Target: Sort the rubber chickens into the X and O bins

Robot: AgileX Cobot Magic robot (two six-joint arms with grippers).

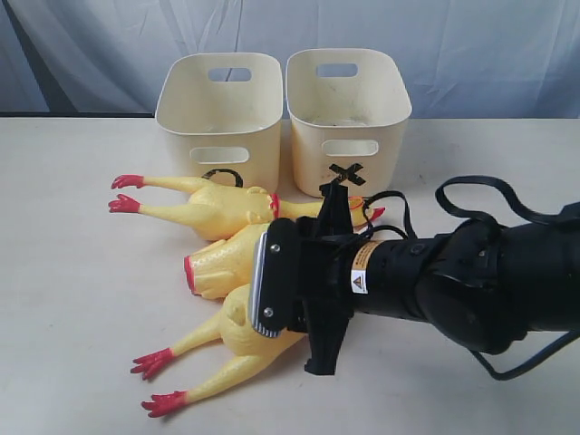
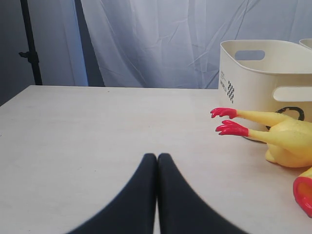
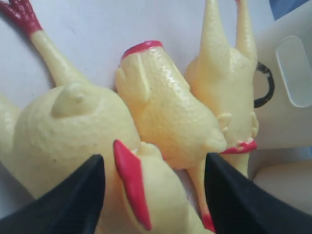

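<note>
STEP: pick approach | right tool (image 3: 155, 161) released, straddling small chicken (image 3: 146, 200) near X bin (image 1: 381, 145) | left tool (image 2: 157, 163) clenched, empty | NEXT: clench, lift

The rubber chickens (image 3: 165, 122) have a pebbled, faintly glossy skin, the bins (image 1: 181, 145) are smooth matt plastic, the tabletop (image 2: 97, 122) looks matt and faintly grained, and the backdrop (image 2: 161, 39) is creased cloth.

The O bin (image 1: 217, 100) stands left of the X bin (image 1: 349, 100), side by side on the far part of the table (image 1: 72, 299). Just near of them the rubber chickens (image 1: 222, 207) lie packed together, feet leftward. My right gripper (image 3: 155, 157) straddles one at their right end.
</note>
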